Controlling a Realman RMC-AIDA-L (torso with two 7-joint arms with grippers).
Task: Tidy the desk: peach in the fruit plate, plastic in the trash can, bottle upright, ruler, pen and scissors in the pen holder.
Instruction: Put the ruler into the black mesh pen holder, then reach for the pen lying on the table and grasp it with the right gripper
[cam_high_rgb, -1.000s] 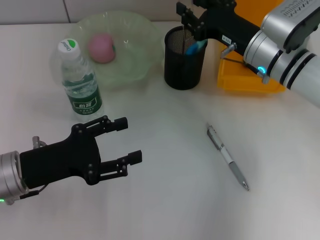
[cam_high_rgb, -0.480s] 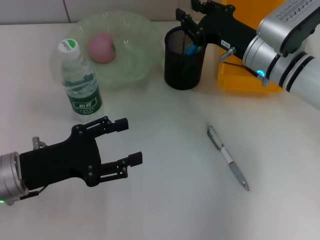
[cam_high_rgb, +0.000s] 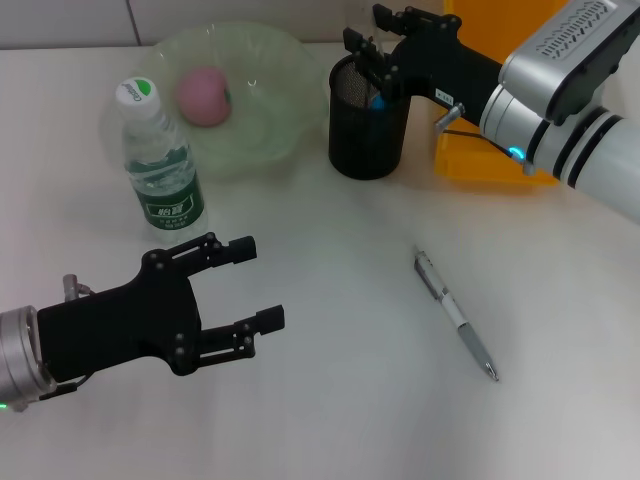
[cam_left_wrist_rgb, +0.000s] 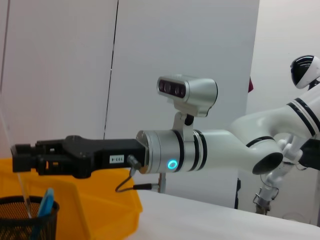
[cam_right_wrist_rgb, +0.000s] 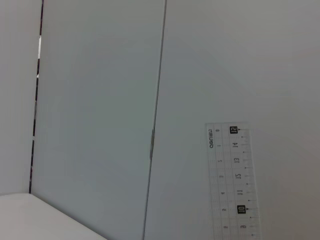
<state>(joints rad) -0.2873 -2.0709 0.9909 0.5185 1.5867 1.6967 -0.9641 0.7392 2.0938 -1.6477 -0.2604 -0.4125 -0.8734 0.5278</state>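
My right gripper (cam_high_rgb: 366, 42) hovers over the rim of the black mesh pen holder (cam_high_rgb: 368, 130), shut on a clear ruler (cam_right_wrist_rgb: 232, 182) that hangs down into the holder. It also shows in the left wrist view (cam_left_wrist_rgb: 19, 152), with the ruler (cam_left_wrist_rgb: 15, 165) slanting into the holder (cam_left_wrist_rgb: 22, 220). A blue scissors handle (cam_high_rgb: 378, 99) sticks up inside the holder. A silver pen (cam_high_rgb: 455, 315) lies on the table to the right. The bottle (cam_high_rgb: 160, 160) stands upright. The pink peach (cam_high_rgb: 203, 95) lies in the green fruit plate (cam_high_rgb: 270, 120). My left gripper (cam_high_rgb: 250, 285) is open and empty at the front left.
A yellow bin (cam_high_rgb: 490, 155) stands behind the right arm, next to the pen holder. The white table (cam_high_rgb: 330, 400) stretches between my left gripper and the pen.
My right gripper has shifted left and slightly down over the pen holder with the ruler. The left arm has not moved.
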